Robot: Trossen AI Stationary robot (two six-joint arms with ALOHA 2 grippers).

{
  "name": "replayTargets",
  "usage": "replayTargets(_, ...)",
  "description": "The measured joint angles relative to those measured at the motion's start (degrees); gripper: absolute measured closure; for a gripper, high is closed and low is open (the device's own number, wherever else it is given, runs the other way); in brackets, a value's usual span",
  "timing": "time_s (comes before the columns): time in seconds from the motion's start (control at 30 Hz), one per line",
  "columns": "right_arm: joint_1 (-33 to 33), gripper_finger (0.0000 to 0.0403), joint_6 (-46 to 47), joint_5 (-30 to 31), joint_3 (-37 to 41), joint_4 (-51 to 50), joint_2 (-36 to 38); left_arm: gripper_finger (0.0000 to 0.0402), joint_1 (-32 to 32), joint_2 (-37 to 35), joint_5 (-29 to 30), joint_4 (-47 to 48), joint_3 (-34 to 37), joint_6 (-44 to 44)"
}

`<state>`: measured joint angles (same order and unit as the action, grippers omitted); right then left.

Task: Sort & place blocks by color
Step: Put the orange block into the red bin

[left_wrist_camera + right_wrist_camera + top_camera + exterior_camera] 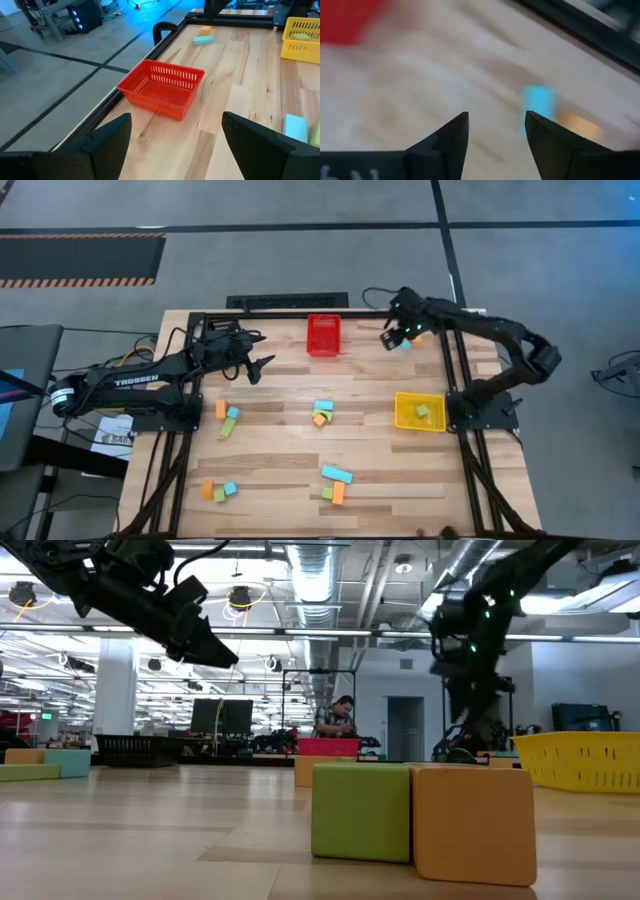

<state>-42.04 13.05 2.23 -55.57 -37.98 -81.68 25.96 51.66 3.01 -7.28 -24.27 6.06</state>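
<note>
Small orange, light blue and light green blocks lie in clusters on the wooden table: a left group (226,420), a centre group (321,413), a near group (336,483) and a near-left group (217,491). A blue block (538,107) and an orange block (580,125) lie at the far right. My right gripper (392,337) hovers open just beside that pair, fingers pointing down at the table (497,130). My left gripper (262,365) is open above the table's far left, facing the red bin (162,90). One green block (422,411) lies in the yellow bin.
The red bin (323,334) stands at the far edge, in the middle. The yellow bin (405,420) stands at the right edge. Bare wood lies between the clusters. A black frame borders the table (447,360). In the low view a person (340,718) sits far behind the table.
</note>
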Motion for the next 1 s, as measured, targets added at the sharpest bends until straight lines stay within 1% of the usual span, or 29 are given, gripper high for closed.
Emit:
replayTargets(0.17, 14.28, 0.0192, -6.15, -4.35, 0.00, 7.12, -0.75, 0.0099, 0.00, 0.00, -0.01, -0.10, 0.00, 0.77)
replayTargets(0.27, 22.68, 0.0192, -10.28, -4.70, -0.02, 11.32, -3.16, 0.0099, 0.02, 0.00, -0.04, 0.01, 0.00, 0.77)
replayTargets(0.37, 29.89, 0.0191, -17.18, -4.71, -0.02, 15.53, -5.98, 0.0099, 0.00, 0.00, -0.06, 0.14, 0.00, 0.98)
replayTargets(0.47, 36.11, 0.0192, -23.35, -4.71, 0.02, 18.19, -9.76, 0.0099, 0.02, 0.00, -0.88, 0.28, 0.00, 1.20)
replayTargets(0.53, 39.61, 0.0194, -25.18, -4.42, -0.04, 21.11, -11.95, 0.0099, 0.00, 0.00, -1.68, 0.30, 0.00, 1.21)
replayTargets(0.63, 43.70, 0.0197, -24.35, -0.58, -1.27, 22.69, -15.11, 0.0099, 0.01, 0.00, -2.97, 0.73, 0.00, 1.35)
replayTargets(0.7, 45.55, 0.0197, -22.16, 3.40, -3.03, 23.41, -17.11, 0.0099, 0.00, 0.00, -3.37, 1.12, 0.00, 2.20)
replayTargets(0.77, 46.50, 0.0193, -19.10, 5.77, -4.73, 23.43, -18.70, 0.0099, 0.00, -0.02, -3.89, 1.58, 0.00, 2.78)
replayTargets(0.87, 46.93, 0.0180, -14.02, 6.05, -7.05, 22.98, -21.08, 0.0099, 0.00, -0.02, -4.05, 1.99, 0.02, 3.18)
replayTargets(1.0, 46.94, 0.0153, -9.36, 5.19, -8.53, 21.93, -22.76, 0.0099, 0.00, -0.01, -4.26, 1.90, 0.02, 3.78)
